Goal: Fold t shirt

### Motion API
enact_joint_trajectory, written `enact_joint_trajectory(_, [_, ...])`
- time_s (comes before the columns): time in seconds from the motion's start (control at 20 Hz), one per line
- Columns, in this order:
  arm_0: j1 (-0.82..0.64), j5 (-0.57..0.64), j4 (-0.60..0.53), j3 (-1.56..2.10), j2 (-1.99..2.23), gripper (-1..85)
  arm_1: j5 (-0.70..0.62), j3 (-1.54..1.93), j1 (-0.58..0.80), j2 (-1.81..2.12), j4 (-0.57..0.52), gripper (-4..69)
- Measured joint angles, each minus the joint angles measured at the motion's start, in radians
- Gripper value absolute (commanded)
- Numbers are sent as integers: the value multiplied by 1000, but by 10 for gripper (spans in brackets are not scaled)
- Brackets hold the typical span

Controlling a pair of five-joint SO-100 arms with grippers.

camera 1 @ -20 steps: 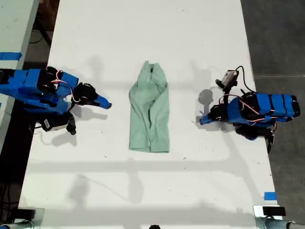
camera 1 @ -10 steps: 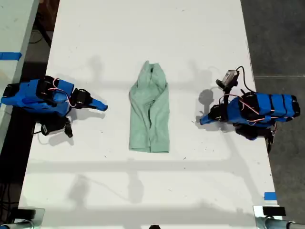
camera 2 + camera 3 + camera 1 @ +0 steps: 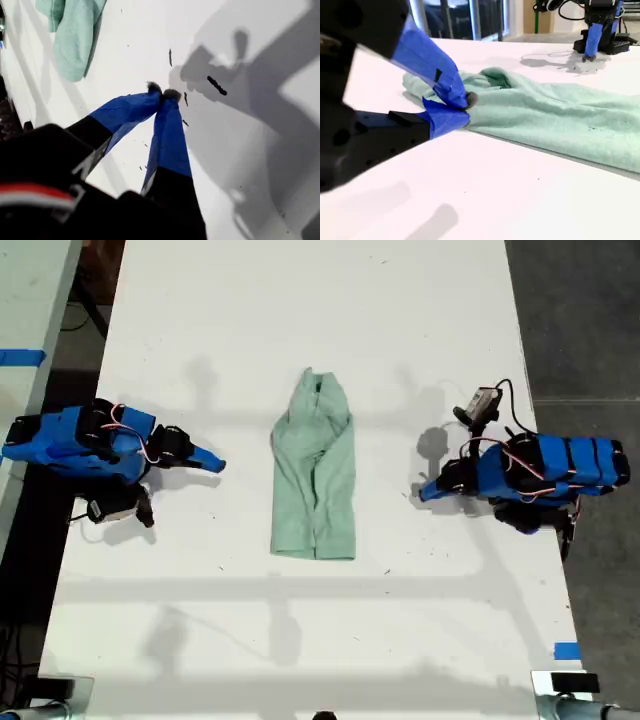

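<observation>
The t shirt lies between both pincers, apparently touching neither.

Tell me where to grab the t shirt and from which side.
Probably take the t shirt at its wide straight hem, nearest the exterior view's bottom. It lies flat there as a long strip, collar end away, so that edge could be pinched from above and carried toward the collar. Neither my first gripper nor my second gripper touches it.
</observation>
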Motion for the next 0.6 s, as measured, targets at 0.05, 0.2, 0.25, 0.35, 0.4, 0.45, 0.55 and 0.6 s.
enact_joint_trajectory(0.05, [0,-52,21,0,0,72,0,0,0,0,0,10])
enact_joint_trajectory(0.2, [-18,-160,84,0,0,116,0,0,0,0,0,10])
enact_joint_trajectory(0.25, [-20,-181,91,0,0,93,0,0,0,0,0,10])
enact_joint_trajectory(0.35, [-20,-209,92,0,0,55,0,0,0,0,0,10])
enact_joint_trajectory(0.4, [-20,-216,92,0,0,81,0,0,0,0,0,10])
enact_joint_trajectory(0.45, [-20,-221,92,0,0,123,0,0,0,0,0,10])
enact_joint_trajectory(0.55, [-20,-204,94,3,0,170,0,0,0,0,0,10])
enact_joint_trajectory(0.6, [-20,-189,94,3,0,170,0,0,0,0,0,10])
